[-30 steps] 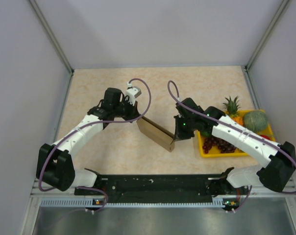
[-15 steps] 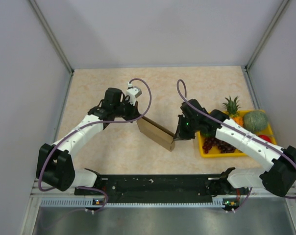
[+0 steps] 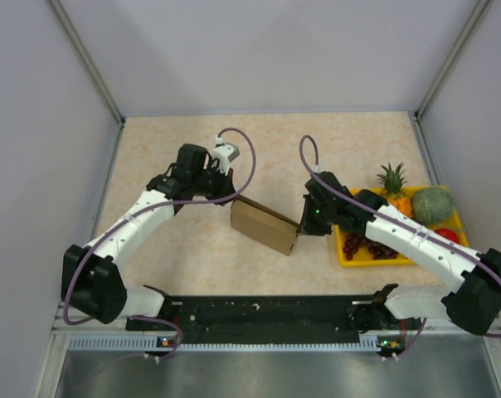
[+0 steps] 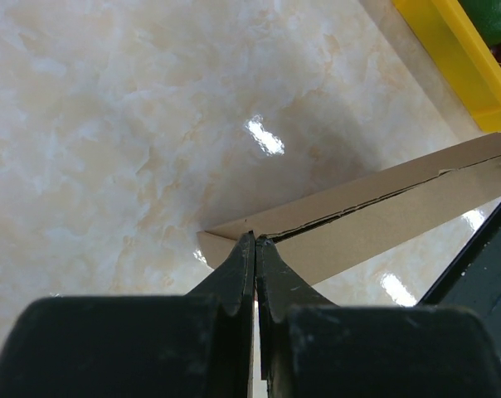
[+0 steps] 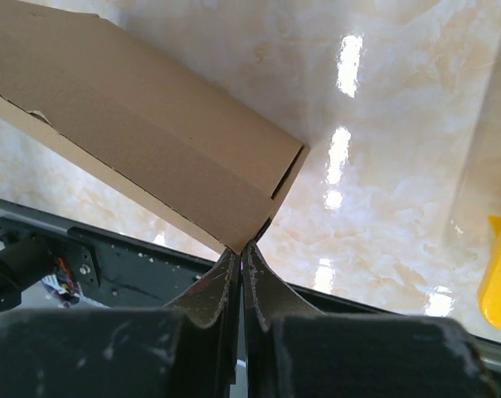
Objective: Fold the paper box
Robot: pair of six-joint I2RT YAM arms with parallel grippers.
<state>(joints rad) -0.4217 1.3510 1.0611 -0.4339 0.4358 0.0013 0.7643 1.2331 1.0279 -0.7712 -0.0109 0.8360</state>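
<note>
The paper box [image 3: 265, 225] is a plain brown kraft sleeve held above the marble table between both arms. My left gripper [image 3: 233, 199] is shut on its far left corner; in the left wrist view the fingertips [image 4: 256, 242] pinch the box's [image 4: 375, 220] corner edge. My right gripper [image 3: 299, 228] is shut on the box's right end; in the right wrist view the tips [image 5: 240, 247] pinch the lower corner of the box [image 5: 143, 141]. The box's broad face is turned up toward the top camera.
A yellow fruit tray [image 3: 347, 254] with grapes, a pineapple and a green melon sits at the right, close to my right arm; its edge shows in the left wrist view [image 4: 449, 58]. The black base rail [image 3: 267, 313] runs along the near edge.
The box has turned from a thin tilted strip to show a wider brown face. My right gripper has shifted slightly right; both grippers keep their hold.
</note>
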